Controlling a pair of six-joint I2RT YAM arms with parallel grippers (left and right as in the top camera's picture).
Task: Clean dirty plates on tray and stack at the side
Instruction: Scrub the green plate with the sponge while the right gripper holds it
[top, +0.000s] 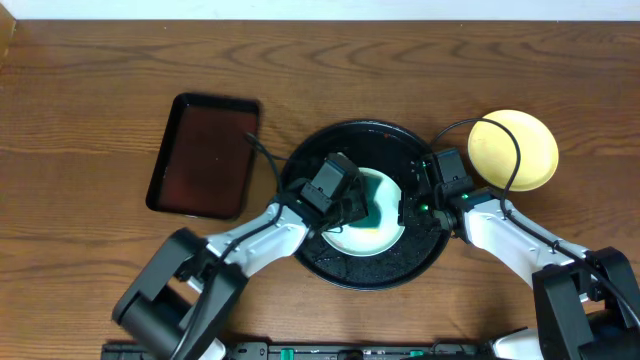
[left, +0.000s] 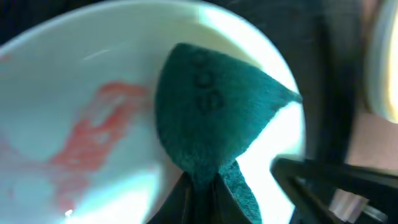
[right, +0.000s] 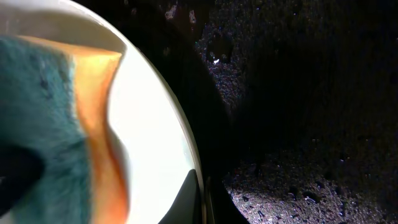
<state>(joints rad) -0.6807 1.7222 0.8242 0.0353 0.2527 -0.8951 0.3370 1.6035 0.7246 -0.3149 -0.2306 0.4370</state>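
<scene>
Large round black tray (top: 415, 255): pale mint-white round plate (top: 355, 240) inside, red-orange smears (left: 93, 137) on it. Teal scrub sponge (left: 211, 112) pinched by left gripper (left: 199, 196), pressed on plate. Plate rim clamped by right gripper (right: 198, 196). Pale yellow round plate (top: 513, 150) on table, right of tray.

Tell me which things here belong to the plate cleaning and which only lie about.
For the job:
mint-white smeared plate
green sponge
round black tray

Lying about:
yellow plate
rectangular dark brown tray
</scene>
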